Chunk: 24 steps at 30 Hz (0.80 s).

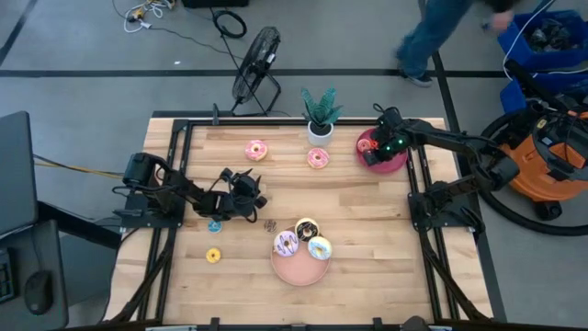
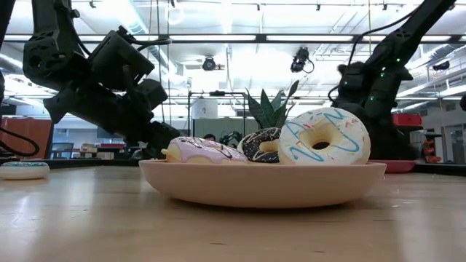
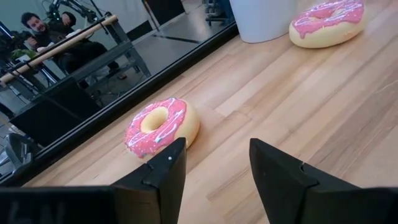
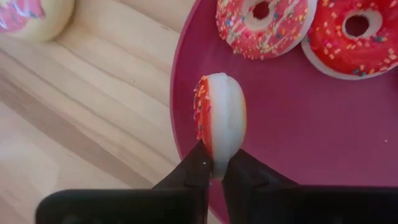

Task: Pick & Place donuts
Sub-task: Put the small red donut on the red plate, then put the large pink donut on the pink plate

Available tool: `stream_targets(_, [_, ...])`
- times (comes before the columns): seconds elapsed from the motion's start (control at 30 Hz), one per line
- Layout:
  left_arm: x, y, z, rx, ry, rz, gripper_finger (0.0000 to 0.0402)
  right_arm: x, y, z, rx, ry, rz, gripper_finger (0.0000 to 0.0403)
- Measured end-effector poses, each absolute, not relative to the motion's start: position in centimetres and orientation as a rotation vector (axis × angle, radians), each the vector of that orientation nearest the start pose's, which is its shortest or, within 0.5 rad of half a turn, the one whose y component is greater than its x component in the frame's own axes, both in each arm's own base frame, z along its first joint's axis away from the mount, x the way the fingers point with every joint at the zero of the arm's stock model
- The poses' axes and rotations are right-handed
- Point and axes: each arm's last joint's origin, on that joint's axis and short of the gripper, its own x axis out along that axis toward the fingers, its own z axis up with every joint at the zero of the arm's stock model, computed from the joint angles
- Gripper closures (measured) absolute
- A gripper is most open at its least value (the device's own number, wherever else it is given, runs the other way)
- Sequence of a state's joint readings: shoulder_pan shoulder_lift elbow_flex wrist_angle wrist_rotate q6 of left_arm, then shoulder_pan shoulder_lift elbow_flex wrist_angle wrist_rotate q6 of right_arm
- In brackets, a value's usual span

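My right gripper (image 4: 214, 169) is over the dark red plate (image 4: 323, 137) at the table's far right, shut on a red sprinkled donut (image 4: 221, 118). Two more red donuts (image 4: 264, 25) (image 4: 357, 34) lie flat on that plate. My left gripper (image 3: 214, 168) hangs open at the table's left middle (image 1: 250, 198), pointing at a pink iced donut (image 3: 161, 124) that lies flat on the wood. A second pink donut (image 1: 318, 158) lies nearby. The pink plate (image 1: 296, 271) near the front holds a purple (image 1: 286, 244), a chocolate (image 1: 306, 228) and a white-and-blue donut (image 1: 320, 248). My right gripper pinches the red sprinkled donut by its rim (image 4: 216, 155) between the two fingers, which come from above. The donut stands on edge, its sprinkled face turned sideways, over the near part of the dark red plate. Whether it touches the plate I cannot tell.
Small blue (image 1: 214, 225), yellow (image 1: 213, 256) and brown (image 1: 270, 224) donuts lie on the wood left of the pink plate. A potted plant (image 1: 320, 115) stands at the far edge, a fan (image 1: 255, 64) behind it. A person walks beyond the table (image 1: 432, 37).
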State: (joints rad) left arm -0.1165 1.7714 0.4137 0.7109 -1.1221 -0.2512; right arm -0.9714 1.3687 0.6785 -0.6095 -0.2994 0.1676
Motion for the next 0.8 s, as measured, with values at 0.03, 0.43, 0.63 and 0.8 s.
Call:
stream_targets(0.03, [24.9, -0.3, 8.7, 0.166, 0.421, 1.024, 0.022, 13.2, -17.6, 16.0, 0.922, 1.033, -0.674, 0.0359])
stream_targets(0.43, [24.9, -0.3, 8.7, 0.164, 0.418, 1.022, 0.022, 13.5, -17.9, 16.5, 0.844, 1.059, -0.691, 0.0224])
stream_targets(0.63, [24.9, -0.3, 8.7, 0.164, 0.417, 1.022, 0.022, 13.6, -19.2, 19.5, 0.738, 1.13, -0.851, 0.0195])
stream_targets(0.8, [24.9, -0.3, 8.7, 0.164, 0.417, 1.022, 0.022, 14.1, -19.2, 21.5, 0.723, 1.175, -0.832, 0.0199])
